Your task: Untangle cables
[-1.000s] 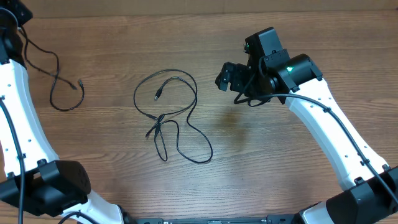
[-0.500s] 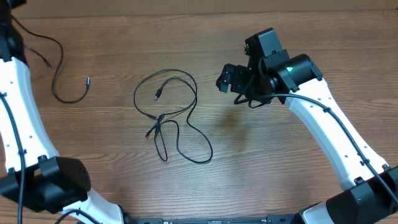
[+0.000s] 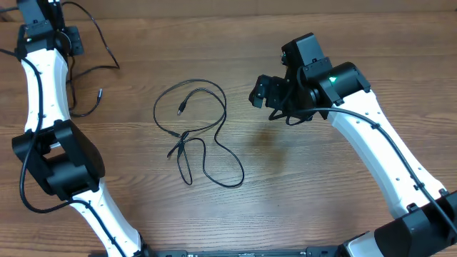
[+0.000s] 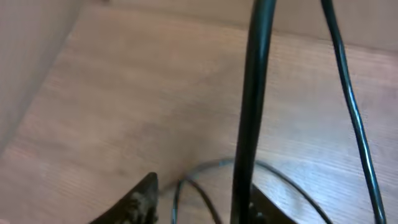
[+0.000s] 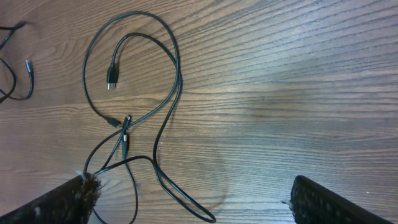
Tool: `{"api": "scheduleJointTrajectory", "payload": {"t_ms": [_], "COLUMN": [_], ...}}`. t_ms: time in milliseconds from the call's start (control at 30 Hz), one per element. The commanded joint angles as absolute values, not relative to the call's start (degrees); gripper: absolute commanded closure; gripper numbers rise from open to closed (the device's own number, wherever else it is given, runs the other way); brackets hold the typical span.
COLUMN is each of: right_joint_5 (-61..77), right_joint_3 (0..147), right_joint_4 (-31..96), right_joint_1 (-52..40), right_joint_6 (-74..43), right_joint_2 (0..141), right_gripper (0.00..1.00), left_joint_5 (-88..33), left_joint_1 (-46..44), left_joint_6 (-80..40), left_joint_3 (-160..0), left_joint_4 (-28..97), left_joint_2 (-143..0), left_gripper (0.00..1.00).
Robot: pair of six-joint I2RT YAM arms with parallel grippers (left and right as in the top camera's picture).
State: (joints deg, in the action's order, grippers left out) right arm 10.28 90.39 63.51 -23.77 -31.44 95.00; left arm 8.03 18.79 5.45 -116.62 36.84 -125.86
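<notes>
Across the wood-grain table (image 3: pixel 343 28) my two white arms come up from the near edge. The left arm (image 3: pixel 39 86) stretches to the far left corner, and the right arm (image 3: pixel 371 135) bends in toward the middle.

Between them, flat on the wood, lie the tangled cables (image 3: pixel 214 114). These thin black cords form one wide loop on the far side and a narrower loop trailing toward the near side, and the strands cross where the two loops meet. My right claw (image 5: pixel 193 186) hovers just to the right of this tangle, apart from it. Its fingers (image 5: pixel 68 199) sit at the bottom corners of the right wrist view, spread wide and released, holding nothing.

Well apart from the tangle, a lone cord (image 3: pixel 116 66) hangs about the end of my left arm. It arcs out to the right of the wrist and doubles back toward the arm. My left claw (image 4: pixel 199 204) is hard to read because its wrist view is blurred. I make out two dark fingertips (image 4: pixel 140 199) at the bottom edge and a thick black cable (image 4: pixel 252 93) running upright close to the lens. That claw is released, not clenched on the cord.

Inside the wide loop a larger plug (image 3: pixel 180 109) rests on the wood. Slim connectors (image 3: pixel 182 139) lie where the strands cross. The lone cord's small plug end (image 3: pixel 99 93) sits just right of my left arm.
</notes>
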Motion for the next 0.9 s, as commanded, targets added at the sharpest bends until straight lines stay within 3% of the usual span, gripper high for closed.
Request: {"api": "scheduleJointTrajectory", "payload": {"t_ms": [0, 200, 600, 767, 867], "right_joint_5": [10.6, 10.6, 10.6, 10.6, 10.6], "right_joint_3": [90.1, 90.1, 90.1, 90.1, 90.1], "right_joint_4": [62.9, 63.0, 63.5, 64.0, 64.0], "right_joint_1": [-24.2, -24.2, -24.2, -24.2, -24.2], "right_joint_6": [-31.0, -31.0, -28.4, -28.1, -28.1], "right_joint_2": [95.3, 95.3, 95.3, 95.3, 95.3], "right_gripper": [0.02, 0.03, 0.03, 0.02, 0.02], "left_joint_5": [4.3, -8.9, -37.5, -32.0, -14.3], "left_joint_1": [18.9, 18.9, 18.9, 19.5, 20.1], "left_joint_6": [0.6, -1.5, -1.3, -2.8, -6.3], "left_joint_3": [-117.4, -117.4, -117.4, -117.5, -117.5], "left_joint_4": [42.0, 48.3, 52.6, 53.0, 56.1], "left_joint_2": [-124.0, -124.0, -124.0, -124.0, -124.1], "left_gripper": [0.55, 0.36, 0.3, 0.22, 0.18]}}
